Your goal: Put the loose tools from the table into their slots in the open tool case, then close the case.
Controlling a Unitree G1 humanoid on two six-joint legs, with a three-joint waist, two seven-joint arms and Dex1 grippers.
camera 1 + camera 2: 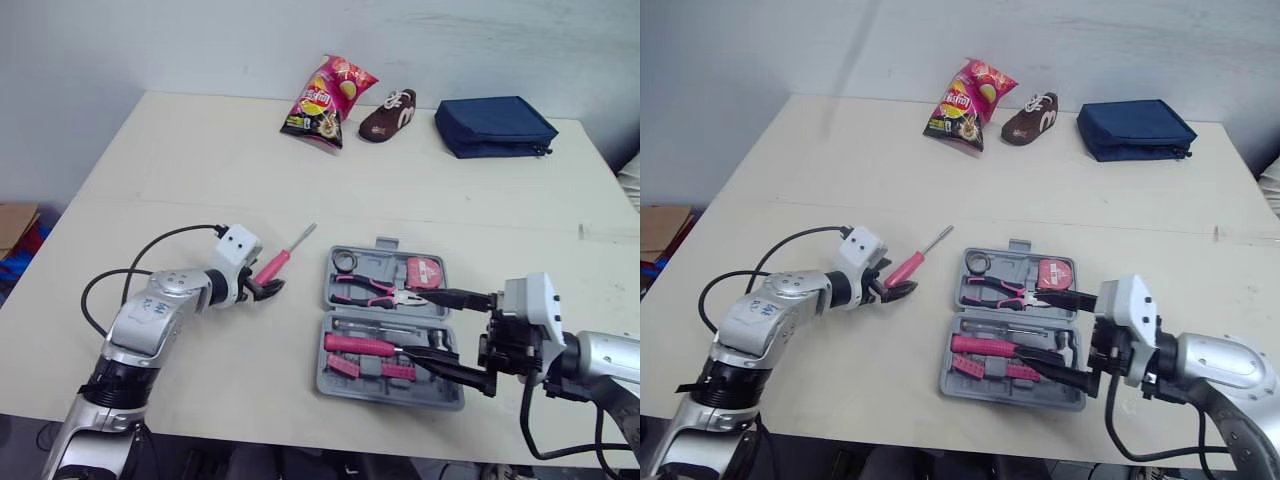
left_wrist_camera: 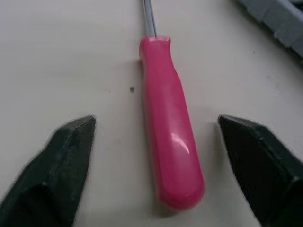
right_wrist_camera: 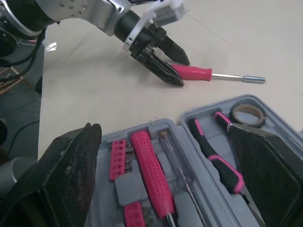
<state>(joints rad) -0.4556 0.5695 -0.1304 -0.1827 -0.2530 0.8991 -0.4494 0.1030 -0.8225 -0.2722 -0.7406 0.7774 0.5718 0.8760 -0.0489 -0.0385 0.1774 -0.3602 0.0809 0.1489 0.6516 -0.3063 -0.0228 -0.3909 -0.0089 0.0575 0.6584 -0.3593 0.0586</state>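
Left claw [image 1: 270,290] spread astride the pink screwdriver [image 2: 168,127], loose on the bench [image 1: 200,170] beside the open tool case [image 1: 325,372], lined up for my pinch; right claw [image 1: 418,322] gapes wide over the case.

No readable text anywhere. Print on chip bag [image 1: 327,100], well beyond both jaws, too small to make out; likewise label on tape measure [image 1: 424,272], just beside the right jaws.

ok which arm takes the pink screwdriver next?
Left. The left gripper is open with its fingers either side of the pink screwdriver handle on the table. The right gripper is open over the tool case, farther away.
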